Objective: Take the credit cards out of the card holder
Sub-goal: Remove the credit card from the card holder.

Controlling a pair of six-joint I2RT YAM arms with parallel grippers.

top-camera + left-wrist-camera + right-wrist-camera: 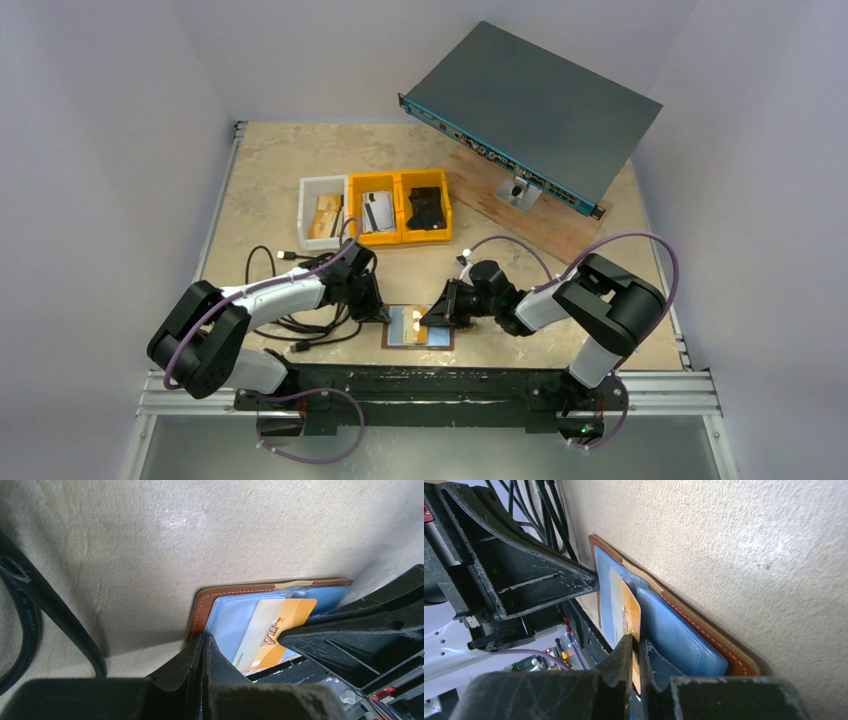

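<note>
Judged as about midway. Apparently out already: tan credit cards [326, 216] in the white bin [322, 180], at 11 o'clock from the card holder [405, 341], plus a pale card [377, 212] with a dark stripe in the yellow bin [375, 178] just beside it, nearer 12 o'clock.

Holder itself: open and flat near the 6 o'clock edge of the surface [270, 160], silvery-blue pockets facing up.

At the holder's 9 o'clock edge, the left hand [204, 639]: fingers pressed together with only a slit between, clamped on the stitched brown rim, likely to pin the holder down.

Reaching in from 3 o'clock, the right hand [636, 642]: fingers nearly touching, nipping the near edge of a gold card [629, 612].

Not yet free, that card. Sits skewed across the pockets, mostly exposed. Looks paler at the end toward 9 o'clock, as if tucked under clear film there.

Left to do, as judged:
- Draw the gold card out toward 3 o'clock against the left hand's hold.
- Carry it up to a bin at 12 o'clock.
- Go through the remaining pockets.

Cannot tell from these views whether more cards hide under the blue sleeves; none visible besides the gold one.
</note>
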